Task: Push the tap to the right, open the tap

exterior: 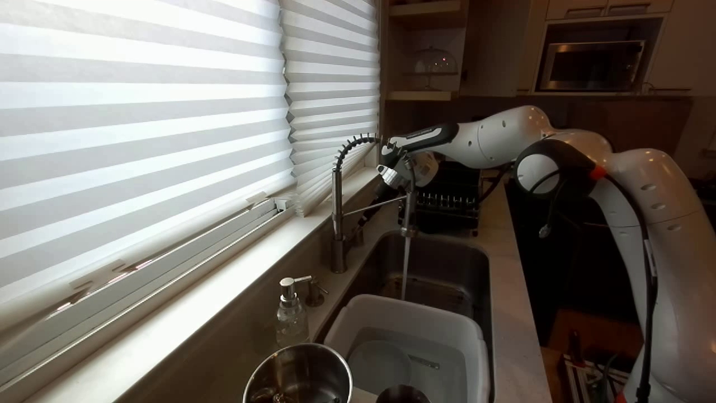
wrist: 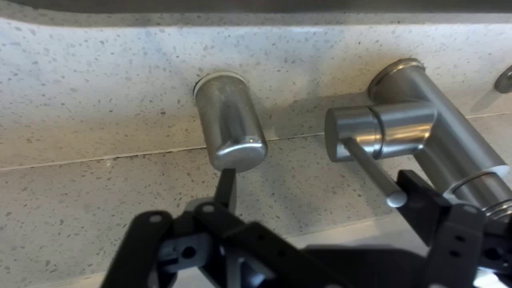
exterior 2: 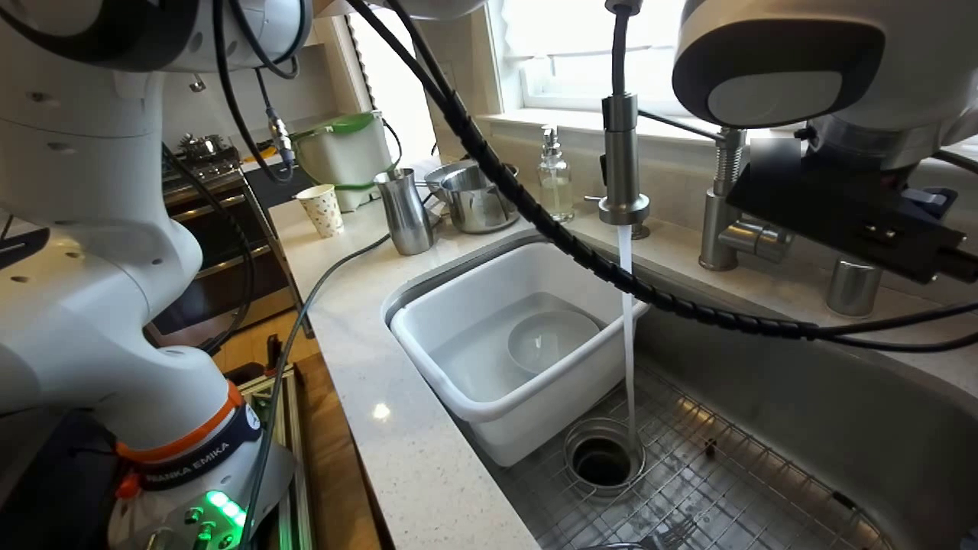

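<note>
In the wrist view the tool (wrist: 316, 176) is spread wide and grips nothing, its fingers (wrist: 422, 208) well apart and the slim lever (wrist: 372, 170) of the tap (wrist: 450, 132) just beside one of them; I cannot tell whether they touch. The tap stands on the tabletop (exterior 2: 367, 344) beside the sink (exterior 2: 764, 382), and water (exterior 2: 625, 256) runs from its spray head (exterior 2: 623, 160) into the sink next to the white basin (exterior 2: 550, 416).

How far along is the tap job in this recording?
Done, it seems: the tap is open, since water runs from its spray head into the sink. In hand: the gripper stands open, with the tap's lever close to one finger, contact unclear. Left: probably only backing the gripper away.
</note>
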Controlling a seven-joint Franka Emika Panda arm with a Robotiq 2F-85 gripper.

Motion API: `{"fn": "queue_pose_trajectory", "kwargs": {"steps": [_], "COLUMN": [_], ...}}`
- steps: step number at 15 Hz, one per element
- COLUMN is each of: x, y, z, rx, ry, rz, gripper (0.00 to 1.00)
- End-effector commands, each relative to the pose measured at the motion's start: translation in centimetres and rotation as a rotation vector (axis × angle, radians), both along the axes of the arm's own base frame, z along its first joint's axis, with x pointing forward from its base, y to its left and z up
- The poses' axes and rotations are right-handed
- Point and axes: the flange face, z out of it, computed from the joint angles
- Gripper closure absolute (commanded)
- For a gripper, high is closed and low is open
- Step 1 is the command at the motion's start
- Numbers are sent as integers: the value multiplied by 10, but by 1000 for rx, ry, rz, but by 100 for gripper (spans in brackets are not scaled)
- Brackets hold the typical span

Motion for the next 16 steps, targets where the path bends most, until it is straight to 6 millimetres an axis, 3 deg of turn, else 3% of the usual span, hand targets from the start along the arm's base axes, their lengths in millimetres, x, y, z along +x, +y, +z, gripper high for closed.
{"fn": "queue_pose_trajectory", "kwargs": {"steps": [1,5,9,16], "x": [-13,-36,-76,-154], "y": [-8,-15,-27,-11], "z": [14,45,87,154], "rx": [-38,-99,-110,-77], "ry": [31,67,125,195], "rz": [11,34,48,75], "gripper": [0,0,0,0]}}
